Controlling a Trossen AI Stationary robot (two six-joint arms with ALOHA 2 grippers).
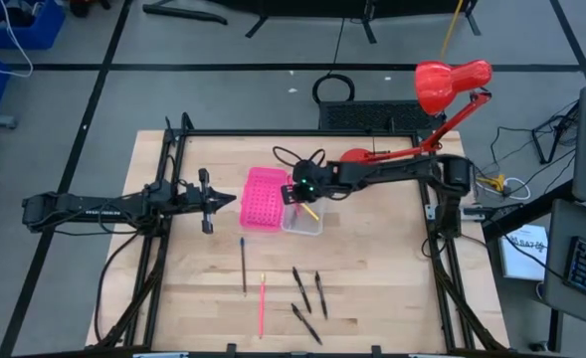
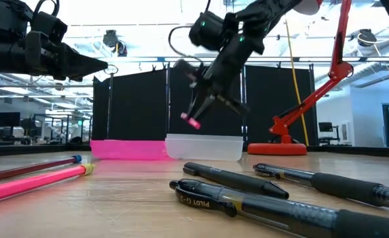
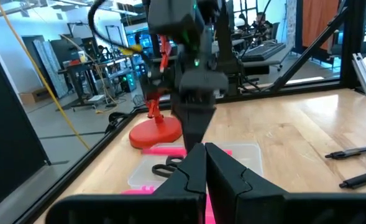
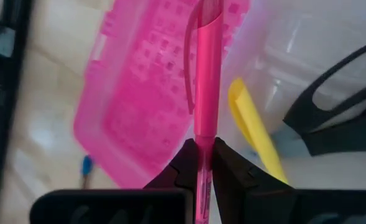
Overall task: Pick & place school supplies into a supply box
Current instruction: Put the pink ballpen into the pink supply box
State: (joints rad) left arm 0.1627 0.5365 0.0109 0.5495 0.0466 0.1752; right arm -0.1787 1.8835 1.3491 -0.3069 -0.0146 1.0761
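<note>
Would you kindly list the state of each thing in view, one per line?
Right gripper: jaws shut on pink pen, above the box.
Left gripper: jaws shut, empty, beside pink tray.
Box: open, holds scissors and a yellow pencil.
Black pens: lying loose on the table.

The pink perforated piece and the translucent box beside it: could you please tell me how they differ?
The pink perforated piece is bright, opaque and full of holes; the translucent box is whitish, with see-through walls. The pink piece holds nothing visible, while the box already holds scissors and a yellow pencil, and the right hand hangs above it, shut on a pink pen. Both are rectangular, similar in size, and side by side.
</note>
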